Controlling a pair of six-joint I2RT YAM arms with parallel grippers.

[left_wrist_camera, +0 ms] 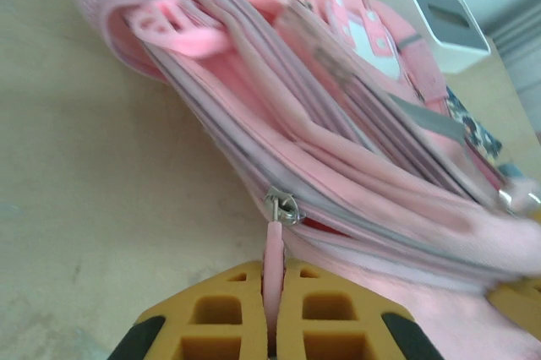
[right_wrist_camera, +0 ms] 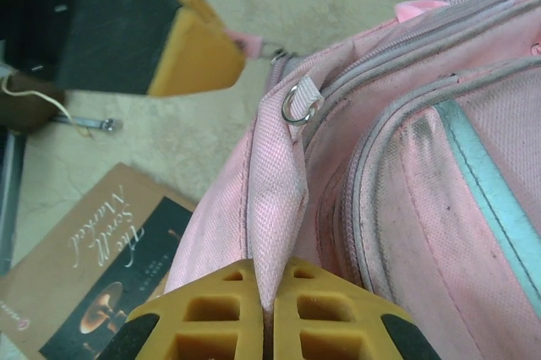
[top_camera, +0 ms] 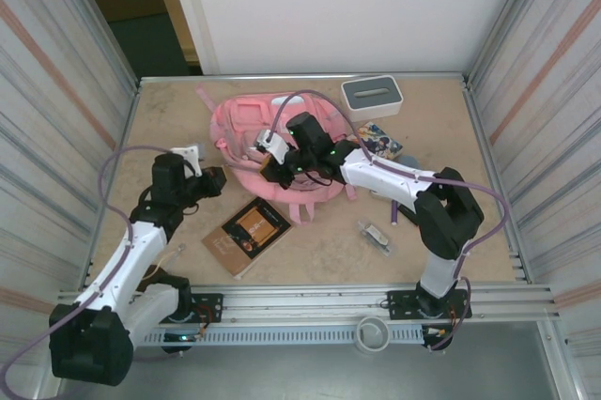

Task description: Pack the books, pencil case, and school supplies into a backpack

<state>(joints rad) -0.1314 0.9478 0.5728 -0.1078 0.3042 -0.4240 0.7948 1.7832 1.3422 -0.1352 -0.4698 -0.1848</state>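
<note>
The pink backpack lies at the table's middle back. My left gripper is shut on the pink zip pull, which hangs from a metal slider at the bag's near-left edge. My right gripper is shut on a fold of backpack fabric just below a metal ring; the left gripper's fingers show close by. The brown book lies flat in front of the bag. The cartoon book lies at its right. A clear packet rests at front right. The pencil case is out of view.
A white box with a grey slotted top stands at the back right. The white camera mount on my left arm sits left of the bag. A round cup sits at the front rail. Striped curtains close in both sides.
</note>
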